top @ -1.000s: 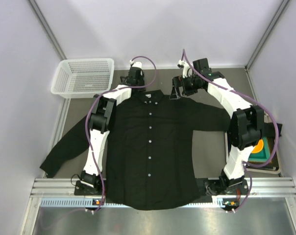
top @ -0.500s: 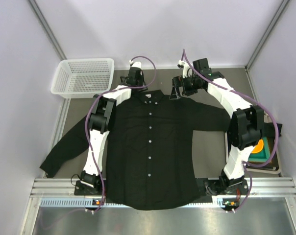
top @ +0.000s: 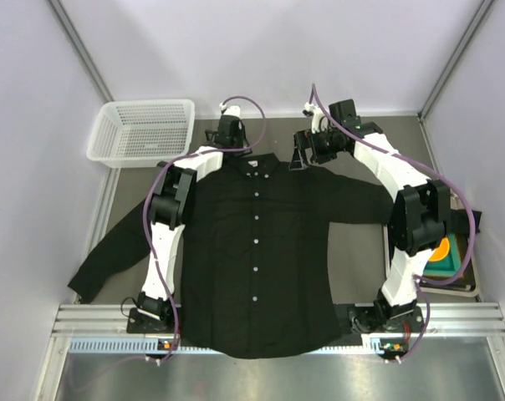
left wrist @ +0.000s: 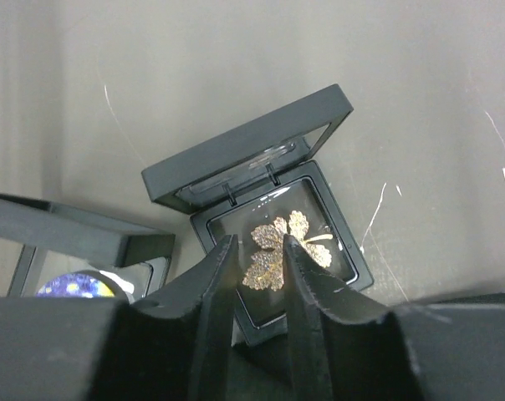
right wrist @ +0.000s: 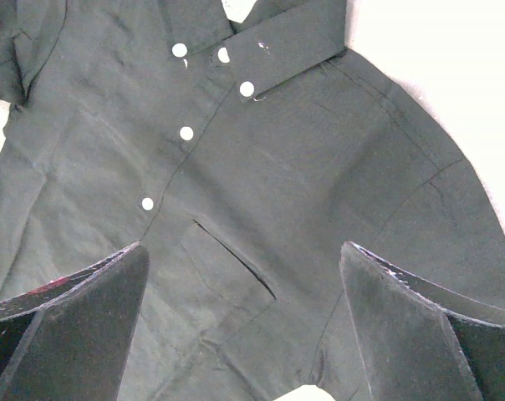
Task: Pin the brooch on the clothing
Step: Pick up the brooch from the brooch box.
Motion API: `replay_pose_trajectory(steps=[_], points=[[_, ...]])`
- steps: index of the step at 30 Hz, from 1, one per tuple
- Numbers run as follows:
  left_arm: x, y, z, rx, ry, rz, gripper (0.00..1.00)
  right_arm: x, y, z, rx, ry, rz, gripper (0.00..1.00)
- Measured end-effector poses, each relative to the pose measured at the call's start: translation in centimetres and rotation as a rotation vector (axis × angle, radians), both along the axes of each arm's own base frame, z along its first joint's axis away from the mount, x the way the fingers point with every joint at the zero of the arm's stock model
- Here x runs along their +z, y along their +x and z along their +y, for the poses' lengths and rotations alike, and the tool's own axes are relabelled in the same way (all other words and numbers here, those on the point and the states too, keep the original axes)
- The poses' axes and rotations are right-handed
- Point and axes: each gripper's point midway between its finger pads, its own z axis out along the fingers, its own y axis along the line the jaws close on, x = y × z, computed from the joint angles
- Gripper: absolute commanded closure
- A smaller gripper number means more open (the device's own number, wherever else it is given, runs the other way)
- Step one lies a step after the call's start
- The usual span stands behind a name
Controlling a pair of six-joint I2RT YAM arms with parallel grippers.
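One black shirt (top: 257,242) is laid flat on the worktop (top: 361,251); one gold brooch (left wrist: 307,238) lies in an open box (left wrist: 248,146) beyond the collar.
The left gripper (left wrist: 258,240) is set with its jaws a narrow gap apart astride the brooch; whether it is clamped cannot be told. The right gripper (right wrist: 242,246) is spread wide above the shirt, where five white buttons (right wrist: 186,133) are counted. A second box (left wrist: 77,234) is cut off at the left.

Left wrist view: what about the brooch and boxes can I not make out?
- Brooch: lower part behind the fingers of the left claw; whether gripped, unclear.
- Second box: cut by left edge, blue content half behind the claw.
- Top view: brooch and second box hidden under left claw.
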Motion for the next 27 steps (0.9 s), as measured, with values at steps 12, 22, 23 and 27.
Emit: replay_pose_trajectory(steps=[12, 22, 23, 27], points=[[0.6, -0.5, -0.4, -0.041, -0.021, 0.002, 0.48, 0.0, 0.0, 0.0, 0.002, 0.002, 0.001, 0.04], [1.3, -0.2, -0.9, -0.07, -0.023, -0.002, 0.47, 0.0, 0.0, 0.0, 0.002, 0.002, 0.001, 0.04], [1.5, -0.1, -0.9, -0.07, -0.023, -0.005, 0.47, 0.0, 0.0, 0.0, 0.002, 0.002, 0.001, 0.04], [1.2, 0.3, -1.0, -0.072, -0.019, -0.005, 0.47, 0.0, -0.1, 0.0, 0.002, 0.002, 0.002, 0.04]])
